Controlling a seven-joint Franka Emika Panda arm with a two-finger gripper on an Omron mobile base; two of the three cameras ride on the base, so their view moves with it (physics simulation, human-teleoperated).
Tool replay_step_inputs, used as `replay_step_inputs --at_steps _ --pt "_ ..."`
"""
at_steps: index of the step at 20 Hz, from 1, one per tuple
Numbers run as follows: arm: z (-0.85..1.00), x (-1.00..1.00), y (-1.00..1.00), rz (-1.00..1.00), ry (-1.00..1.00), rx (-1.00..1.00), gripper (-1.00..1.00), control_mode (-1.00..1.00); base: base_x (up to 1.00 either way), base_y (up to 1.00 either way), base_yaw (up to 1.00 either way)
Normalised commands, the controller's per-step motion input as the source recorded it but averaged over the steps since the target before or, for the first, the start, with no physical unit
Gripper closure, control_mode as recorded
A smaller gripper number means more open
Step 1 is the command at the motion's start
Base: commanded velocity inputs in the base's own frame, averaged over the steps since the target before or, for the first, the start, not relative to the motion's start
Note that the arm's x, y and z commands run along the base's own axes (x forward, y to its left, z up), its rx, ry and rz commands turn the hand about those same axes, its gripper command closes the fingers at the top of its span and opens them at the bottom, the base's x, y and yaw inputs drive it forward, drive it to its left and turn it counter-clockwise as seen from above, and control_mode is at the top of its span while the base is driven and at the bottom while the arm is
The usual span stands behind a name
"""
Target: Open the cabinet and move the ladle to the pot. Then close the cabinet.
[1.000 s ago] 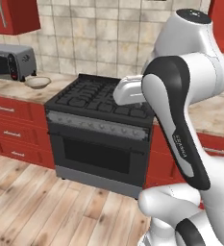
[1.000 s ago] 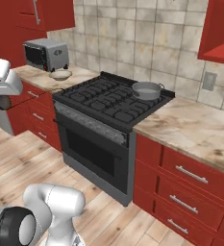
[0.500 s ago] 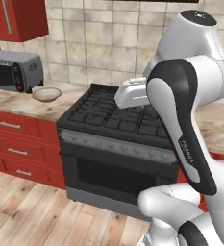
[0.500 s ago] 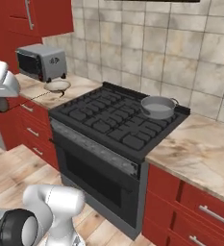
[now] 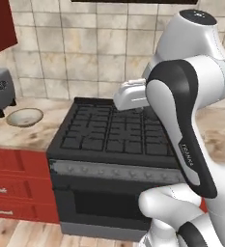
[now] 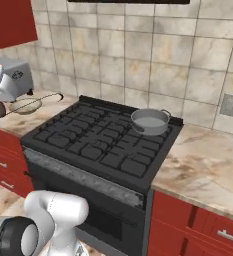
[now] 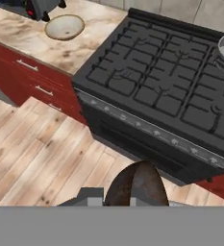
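Stove (image 6: 103, 145): pot (image 6: 149, 121) right-base view; ladle (image 7: 135, 185) hand view.

The pot (image 6: 149, 121), shallow, round and grey with a thin rim and small side handles, stands upright on the back right burner of the black stove, empty. The ladle (image 7: 136, 186) shows its dark brown rounded bowl at the bottom of the hand view, close between the fingers, above the wooden floor.
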Motion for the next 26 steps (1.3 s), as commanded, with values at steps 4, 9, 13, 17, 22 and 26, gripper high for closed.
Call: replay_step_inputs --at_steps 4,9,13,17,22,26 --pt "0.00 0.00 0.00 0.00 0.00 0.00 1.00 1.00 0.69 0.01 -0.46" --pt "0.00 0.00 0.00 0.00 0.00 0.00 1.00 1.00 0.72 0.00 -0.45" --pt "0.00 0.00 0.00 0.00 0.00 0.00 1.00 1.00 0.64 0.00 -0.43" --pt "0.00 0.00 0.00 0.00 0.00 0.00 1.00 1.00 0.31 0.00 -0.43" --pt "0.00 0.07 0.00 -0.09 0.03 0.03 1.00 -1.00 0.15 0.00 -0.37" --pt "-0.01 0.56 -0.15 -0.48 0.14 0.10 1.00 -1.00 0.00 0.00 0.00"
